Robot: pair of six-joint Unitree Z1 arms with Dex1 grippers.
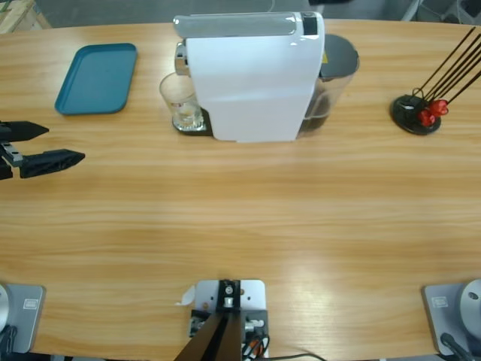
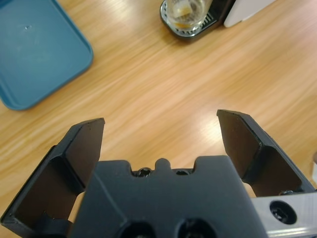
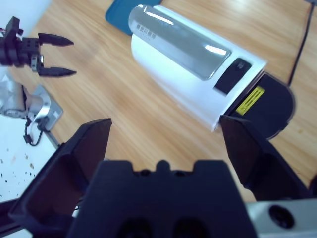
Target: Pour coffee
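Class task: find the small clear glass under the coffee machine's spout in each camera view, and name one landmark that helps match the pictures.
High view: glass left of the white machine.
Left wrist view: glass at top edge, on the drip tray.
Right wrist view: not visible.
Shared landmark: blue tray.

We take the coffee machine (image 1: 252, 75) as our landmark, standing at the far middle of the table (image 1: 240, 218). Just to its left a glass (image 1: 180, 101) stands on the machine's drip tray (image 1: 192, 126), touching the machine's front. Further left of the machine, well apart from it, lies a tray (image 1: 98, 77). Well to the machine's right stands a capsule holder (image 1: 417, 113). Left of the machine and nearer to us, the left gripper (image 1: 56, 145) hangs over the table.
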